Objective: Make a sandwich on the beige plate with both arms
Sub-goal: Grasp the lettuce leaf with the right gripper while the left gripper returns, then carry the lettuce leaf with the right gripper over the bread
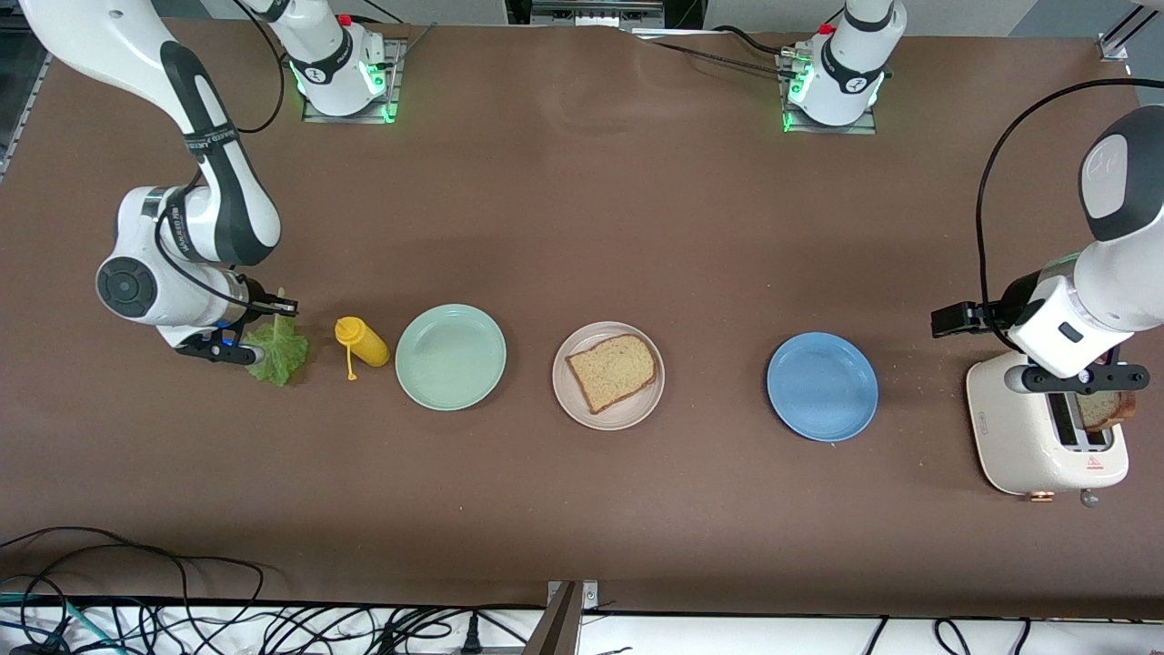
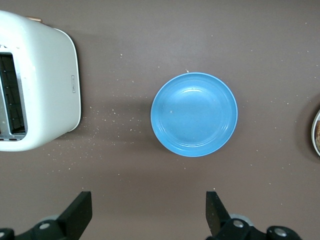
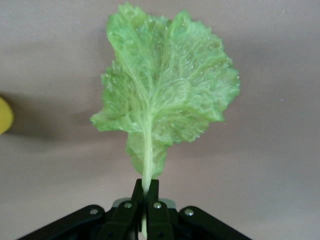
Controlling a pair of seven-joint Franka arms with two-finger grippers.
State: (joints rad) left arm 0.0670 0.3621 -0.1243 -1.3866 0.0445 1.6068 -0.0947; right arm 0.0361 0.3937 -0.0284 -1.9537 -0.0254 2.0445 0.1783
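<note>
The beige plate (image 1: pixel 627 419) sits mid-table with one brown bread slice (image 1: pixel 614 370) flat on it. A ruffled green lettuce leaf (image 1: pixel 277 353) (image 3: pixel 165 100) is at the right arm's end of the table, and my right gripper (image 1: pixel 247 338) (image 3: pixel 146 186) is shut on its pale stem. A second bread slice (image 1: pixel 1108 408) sticks up from a slot of the white toaster (image 1: pixel 1018 437) (image 2: pixel 45 80). My left gripper (image 1: pixel 1082 377) (image 2: pixel 148 212) hangs over that toaster, open, with nothing between its fingers.
A yellow squeeze bottle (image 1: pixel 362 342) (image 3: pixel 4 115) lies beside the lettuce. A mint-green plate (image 1: pixel 450 357) stands between the bottle and the beige plate. A blue plate (image 1: pixel 822 387) (image 2: pixel 194 114) stands between the beige plate and the toaster. Crumbs dot the table around the toaster.
</note>
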